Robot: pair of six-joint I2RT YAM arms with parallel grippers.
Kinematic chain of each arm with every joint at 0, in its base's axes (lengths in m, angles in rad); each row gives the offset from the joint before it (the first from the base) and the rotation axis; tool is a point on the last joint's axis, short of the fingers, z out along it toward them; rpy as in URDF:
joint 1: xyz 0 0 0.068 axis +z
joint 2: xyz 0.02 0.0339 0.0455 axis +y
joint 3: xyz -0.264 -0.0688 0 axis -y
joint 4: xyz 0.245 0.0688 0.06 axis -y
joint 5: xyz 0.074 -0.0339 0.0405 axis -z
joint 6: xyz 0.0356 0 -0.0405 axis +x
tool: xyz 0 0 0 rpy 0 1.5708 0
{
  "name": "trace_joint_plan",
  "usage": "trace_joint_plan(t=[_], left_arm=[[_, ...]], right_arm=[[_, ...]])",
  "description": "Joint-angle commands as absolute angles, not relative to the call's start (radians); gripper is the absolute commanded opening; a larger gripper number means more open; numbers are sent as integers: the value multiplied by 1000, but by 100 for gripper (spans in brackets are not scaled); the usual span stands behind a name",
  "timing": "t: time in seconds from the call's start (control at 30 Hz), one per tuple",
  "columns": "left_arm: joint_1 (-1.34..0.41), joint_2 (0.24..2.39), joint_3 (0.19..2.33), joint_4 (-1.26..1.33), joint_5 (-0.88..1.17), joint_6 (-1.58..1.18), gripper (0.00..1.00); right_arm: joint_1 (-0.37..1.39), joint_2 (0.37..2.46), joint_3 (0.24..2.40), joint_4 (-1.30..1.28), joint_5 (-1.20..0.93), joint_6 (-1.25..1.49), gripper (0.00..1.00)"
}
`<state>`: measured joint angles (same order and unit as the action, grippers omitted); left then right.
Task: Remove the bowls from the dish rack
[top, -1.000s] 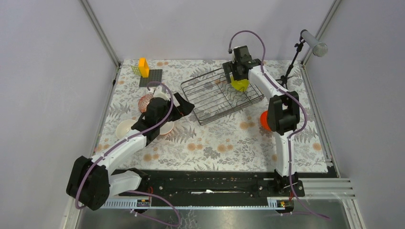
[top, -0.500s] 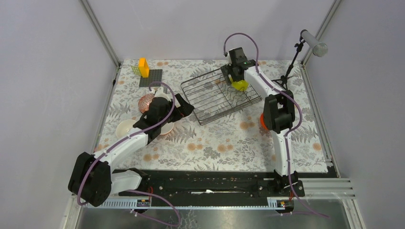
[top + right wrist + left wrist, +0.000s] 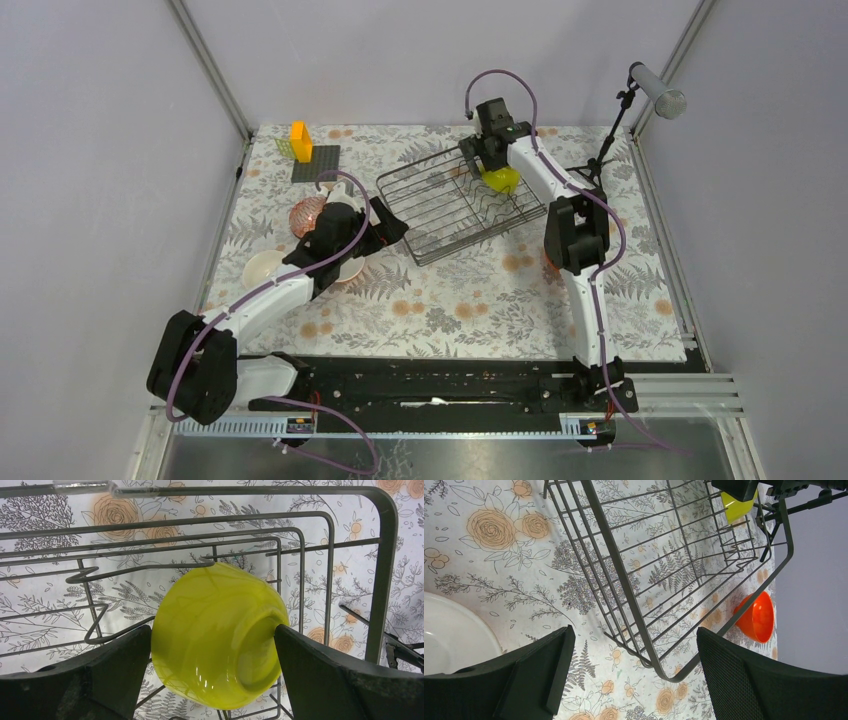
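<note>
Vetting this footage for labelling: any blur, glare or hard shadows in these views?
Top external: even soft light, faint shadows, nothing blurred. Right wrist: the bowl is sharp, with small glints low on its glaze. Left wrist: the rack wires are crisp, no glare.

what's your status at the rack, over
Left gripper open, empty, beside dish rack. Right gripper straddling yellow-green bowl inside it, grip unconfirmed. Divider wires crowd bowl.

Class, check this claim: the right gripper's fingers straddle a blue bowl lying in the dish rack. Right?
Wrong colour: the bowl is yellow-green, not blue, as the right wrist view shows. The right gripper does straddle it in the dish rack.
</note>
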<state>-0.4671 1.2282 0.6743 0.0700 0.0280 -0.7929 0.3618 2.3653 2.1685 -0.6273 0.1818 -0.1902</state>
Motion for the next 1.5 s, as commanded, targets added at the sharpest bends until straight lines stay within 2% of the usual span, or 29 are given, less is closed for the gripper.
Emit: trace_joint_plan(t=[0.0, 0.2, 0.53, 0.97, 1.23, 1.47], left_arm=[[-471, 1228, 713, 115, 40, -781, 97], [-470, 1229, 716, 114, 39, -782, 97], [-471, 1223, 720, 114, 40, -788, 97], [-471, 1210, 714, 114, 46, -790, 97], [-471, 1189, 706, 114, 44, -792, 97], [-471, 1176, 695, 118, 55, -800, 97]], right_arm=[[374, 2384, 2162, -768, 186, -196, 100], [376, 2362, 2144, -726, 402, -197, 99], [377, 2259, 2100, -651, 455, -157, 77], [377, 2148, 2081, -644, 429, -99, 64], [377, 2055, 2058, -640, 433, -65, 61], [377, 1849, 1830, -507, 295, 37, 59]])
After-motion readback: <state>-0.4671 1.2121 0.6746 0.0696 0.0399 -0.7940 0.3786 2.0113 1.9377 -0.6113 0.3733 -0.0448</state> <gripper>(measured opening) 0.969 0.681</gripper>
